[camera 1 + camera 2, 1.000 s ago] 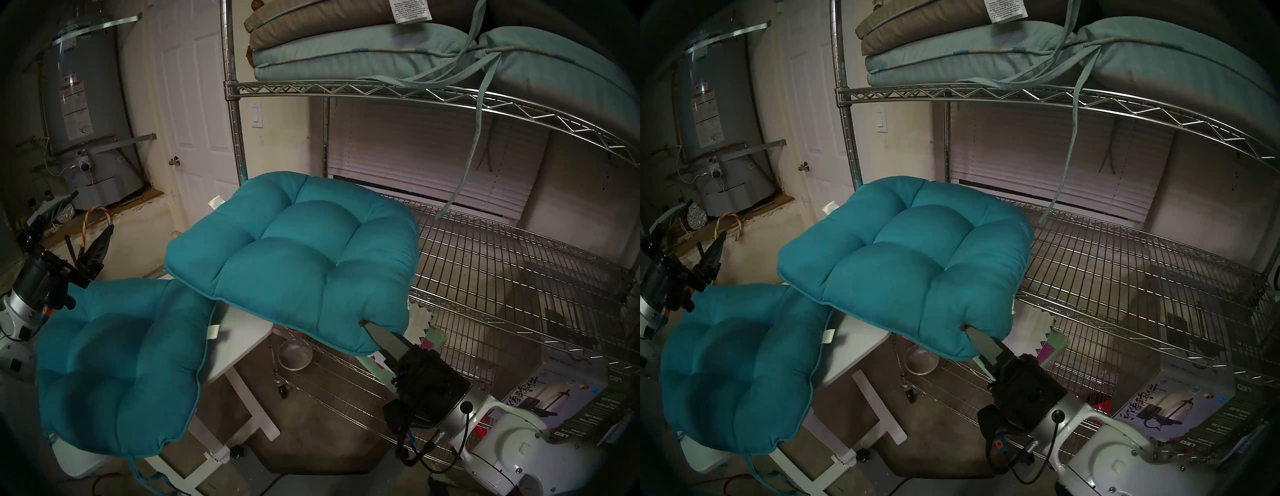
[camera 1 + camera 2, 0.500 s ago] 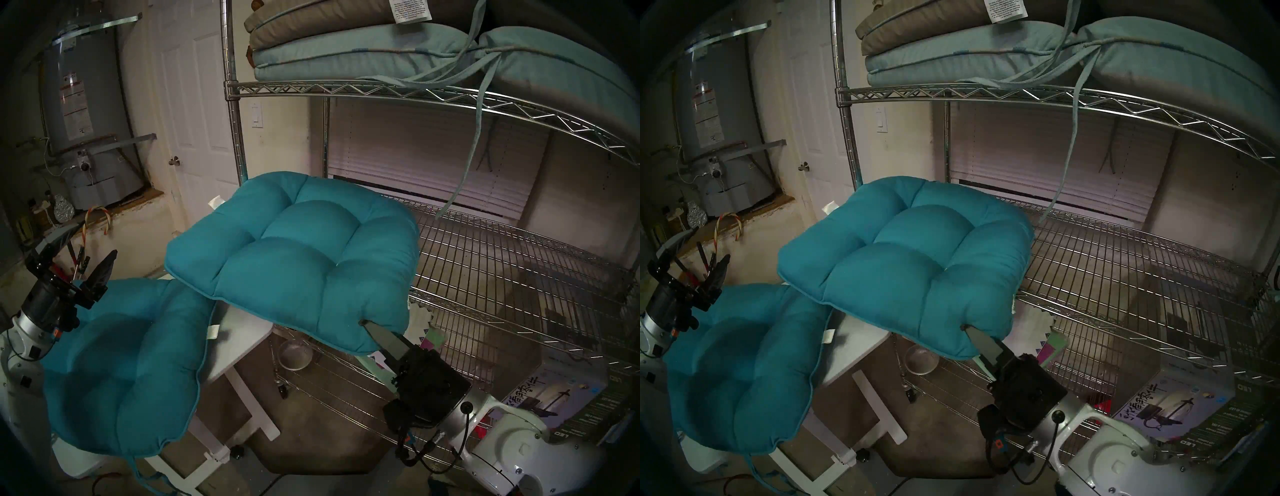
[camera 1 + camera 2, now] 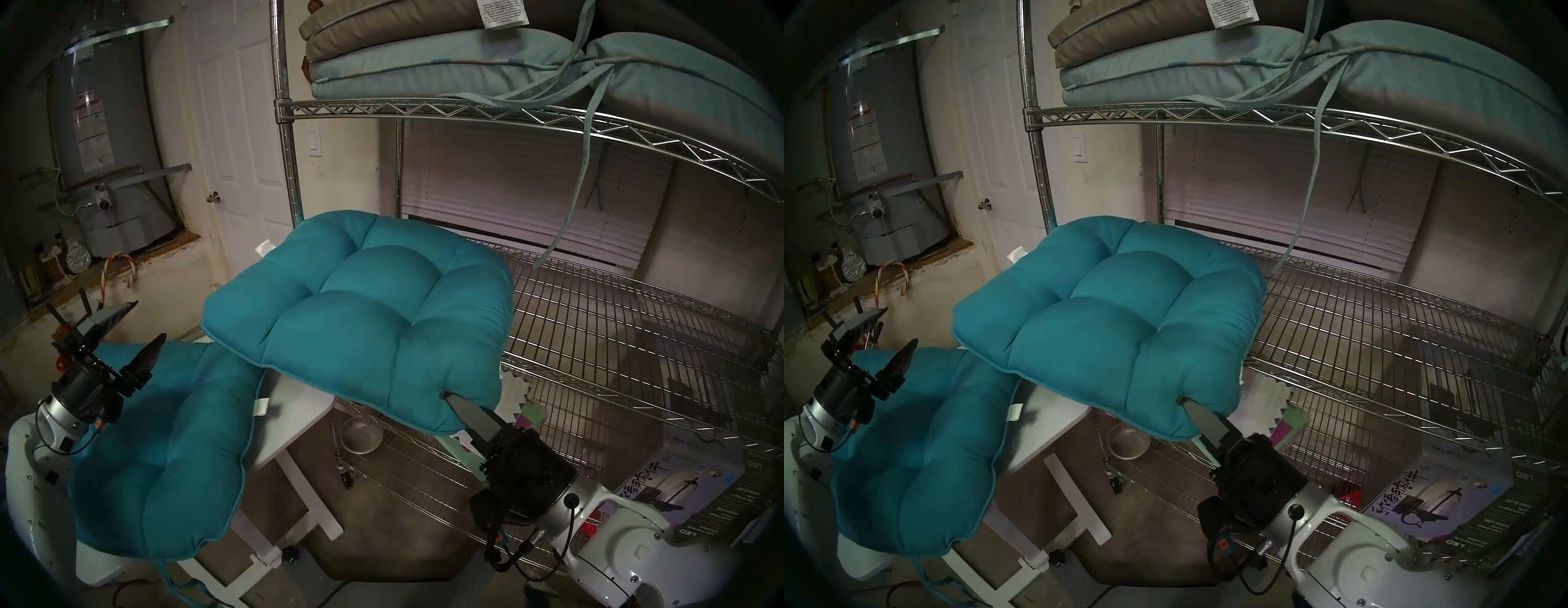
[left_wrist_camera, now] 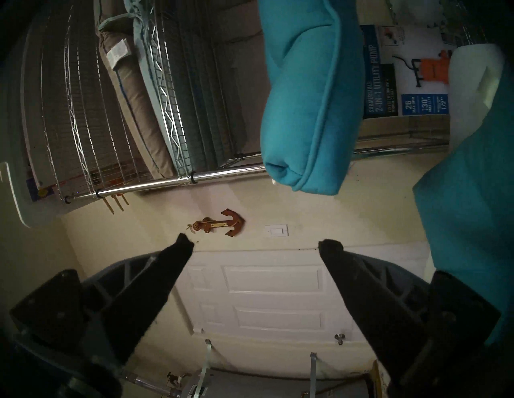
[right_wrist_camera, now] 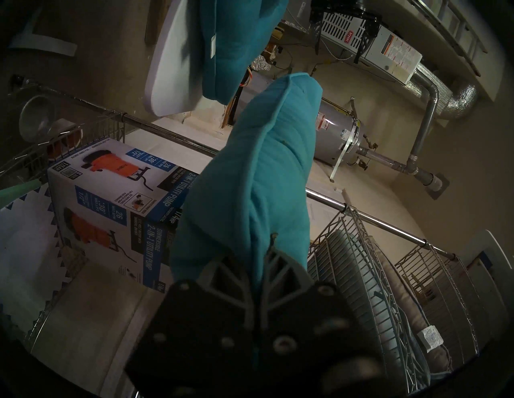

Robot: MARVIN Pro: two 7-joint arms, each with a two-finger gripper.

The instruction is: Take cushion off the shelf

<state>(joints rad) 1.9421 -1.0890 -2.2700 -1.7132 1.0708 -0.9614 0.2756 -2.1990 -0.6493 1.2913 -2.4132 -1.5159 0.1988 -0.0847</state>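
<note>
Head stereo left view: my right gripper (image 3: 445,397) had its fingers pinched tight on the near corner of the teal cushion (image 3: 360,314), held out level in the air. Relative to the shelf (image 3: 615,339), the cushion sat just off the rack's left front corner, its far right edge over the middle wire tier; whether it touched the wire I could not tell. Right wrist view confirmed the grip: both fingers (image 5: 222,275) squeezed the cushion's corner between them.

My left gripper (image 3: 135,327) was left of the shelf and well apart from it, fingers spread wide, holding nothing. It hung over the far edge of a second teal cushion (image 3: 148,458), which lay on the white surface (image 3: 292,424) to the shelf's left. Left wrist view showed both black fingers (image 4: 172,266) far apart with only wall and white door (image 4: 267,294) between them, the held cushion's end above and the shelf's chrome post beside it.

On the shelf's top tier lay stacked pale blue and tan cushions (image 3: 424,59), ties hanging down over the zigzag edge. On the lower tier sat a printed box (image 3: 687,488) at right, and a metal bowl (image 3: 360,435) at its left end. Grey water heater (image 3: 106,127) stood far left of the shelf, past the door.
</note>
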